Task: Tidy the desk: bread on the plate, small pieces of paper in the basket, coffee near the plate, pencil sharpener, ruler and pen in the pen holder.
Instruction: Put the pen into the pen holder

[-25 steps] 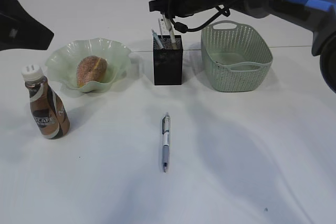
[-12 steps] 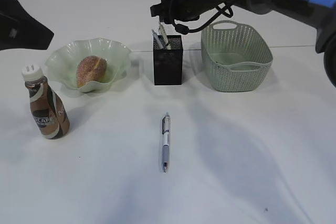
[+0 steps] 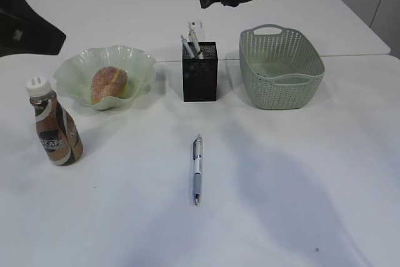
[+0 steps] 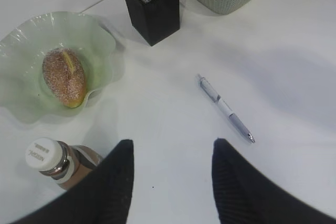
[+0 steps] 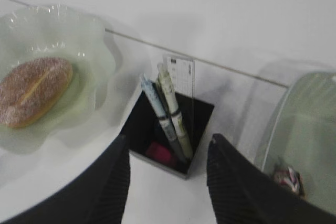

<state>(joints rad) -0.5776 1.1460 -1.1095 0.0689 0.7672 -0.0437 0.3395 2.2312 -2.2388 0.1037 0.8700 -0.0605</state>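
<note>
The bread (image 3: 109, 84) lies in the wavy green plate (image 3: 75, 67). The coffee (image 3: 56, 130) stands upright on the desk left of and in front of the plate. A pen (image 3: 197, 170) lies alone on the desk in front of the black pen holder (image 3: 200, 79). The holder (image 5: 202, 116) contains two pens (image 5: 172, 109), the clear ruler (image 5: 181, 73) and a red item (image 5: 160, 153), maybe the pencil sharpener. My right gripper (image 5: 169, 140) hangs open and empty high above the holder. My left gripper (image 4: 173, 148) is open over bare desk beside the coffee (image 4: 52, 161), left of the loose pen (image 4: 226, 109).
The sage-green basket (image 3: 281, 70) stands right of the pen holder, and a small piece of paper (image 5: 286, 178) lies inside it. The left arm's dark body (image 3: 25, 26) shows at the left edge. White desk (image 3: 300, 186) stretches in front and to the right.
The right gripper let go of the ruler, which now stands in the pen holder, and rose up and back. The left gripper stayed put.
</note>
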